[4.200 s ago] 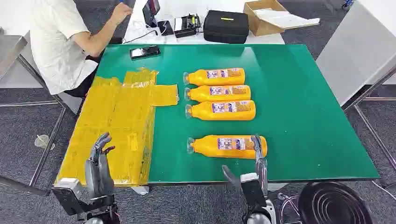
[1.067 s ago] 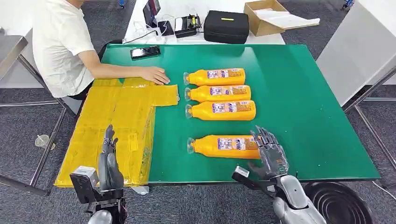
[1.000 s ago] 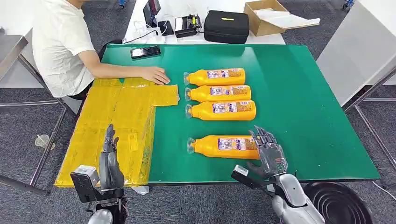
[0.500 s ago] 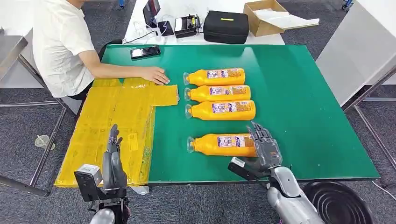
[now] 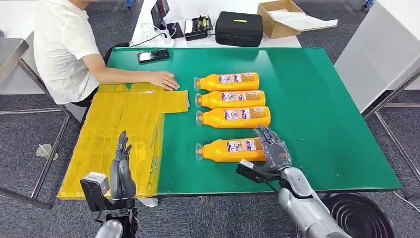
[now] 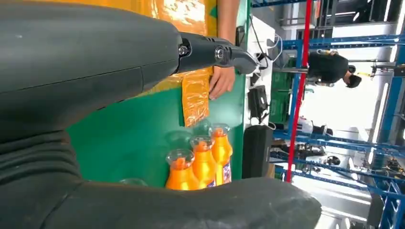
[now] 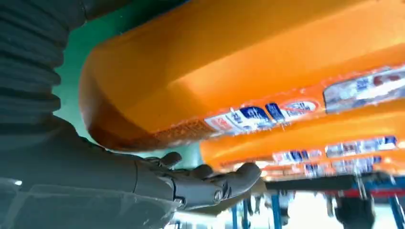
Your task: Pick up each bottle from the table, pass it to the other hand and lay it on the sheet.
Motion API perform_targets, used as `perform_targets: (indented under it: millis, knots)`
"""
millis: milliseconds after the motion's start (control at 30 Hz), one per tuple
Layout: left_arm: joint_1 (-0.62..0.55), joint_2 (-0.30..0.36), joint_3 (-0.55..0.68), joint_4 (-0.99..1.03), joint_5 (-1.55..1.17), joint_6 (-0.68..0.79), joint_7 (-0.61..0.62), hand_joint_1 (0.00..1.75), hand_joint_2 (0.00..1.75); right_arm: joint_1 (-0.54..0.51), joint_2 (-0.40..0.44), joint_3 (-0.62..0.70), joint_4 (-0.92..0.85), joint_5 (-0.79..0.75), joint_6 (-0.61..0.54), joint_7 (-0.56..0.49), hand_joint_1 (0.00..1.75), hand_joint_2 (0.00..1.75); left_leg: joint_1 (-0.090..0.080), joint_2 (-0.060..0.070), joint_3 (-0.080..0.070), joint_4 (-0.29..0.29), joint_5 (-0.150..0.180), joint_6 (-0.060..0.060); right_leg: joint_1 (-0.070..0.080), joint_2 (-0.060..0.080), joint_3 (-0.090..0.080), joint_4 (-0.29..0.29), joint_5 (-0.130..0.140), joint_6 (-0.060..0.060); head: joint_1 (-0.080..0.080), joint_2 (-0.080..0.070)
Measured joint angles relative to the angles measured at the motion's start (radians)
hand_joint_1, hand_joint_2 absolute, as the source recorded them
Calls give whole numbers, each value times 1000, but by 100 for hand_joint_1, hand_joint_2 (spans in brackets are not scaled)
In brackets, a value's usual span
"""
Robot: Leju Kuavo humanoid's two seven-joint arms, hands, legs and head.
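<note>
The nearest orange bottle [image 5: 230, 149] lies on its side on the green table [image 5: 317, 109], cap to the left. My right hand [image 5: 271, 148] is open against its base end, fingers over the far side and thumb on the near side. Up close, the bottle [image 7: 248, 62] lies against the palm with the fingers [image 7: 205, 183] reaching past it. Three more orange bottles [image 5: 233, 98] lie in a row farther back. The yellow sheet [image 5: 124, 124] covers the table's left part. My left hand [image 5: 121, 166] stands open above the sheet's near edge, holding nothing.
A person sits at the far left with a hand [image 5: 166, 80] resting on the sheet's far corner. A phone [image 5: 153, 55], a black case [image 5: 239, 28] and a cardboard box [image 5: 282, 17] lie beyond. A round black stool [image 5: 359, 215] stands at the near right.
My right hand has moved forward and left onto the nearest bottle's base, and the bottle has shifted a little left and away. My left hand has edged slightly right.
</note>
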Motion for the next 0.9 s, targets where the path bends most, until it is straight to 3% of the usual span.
perform_targets:
  millis: [33, 100, 400, 600, 900]
  knots:
    - [-1, 0, 0, 1, 0, 0, 0, 0, 0, -10, -3, 6, 7, -5, 18, 2, 150, 175, 0, 1, 1, 0, 0, 0, 0, 0, 1, 0, 0, 0, 0, 0]
    - [-3, -1, 0, 3, 2, 0, 0, 0, 0, -22, -8, 14, 17, -8, 32, 3, 175, 175, 0, 0, 2, 0, -1, 0, 0, 0, 2, 0, 0, 0, 0, 0]
    - [-11, -1, 0, 13, 8, -3, 1, 0, 0, -59, -42, 51, 63, -72, 117, -1, 175, 175, 0, -1, 9, 0, -1, 0, 0, 0, 1, -1, -1, 0, 0, 0]
    - [-13, -1, 0, 16, 9, -6, 1, 0, 0, -61, -51, 52, 70, -107, 124, -25, 169, 175, 0, -2, 11, 0, -2, 1, 0, 0, 6, -1, -3, 2, 0, 0]
    - [-13, -1, 0, 16, 9, -11, 1, 0, 0, -49, -54, 49, 68, -185, 124, -69, 175, 175, 0, -2, 12, 0, -3, 1, 0, 0, 4, -1, -3, 2, 0, 0]
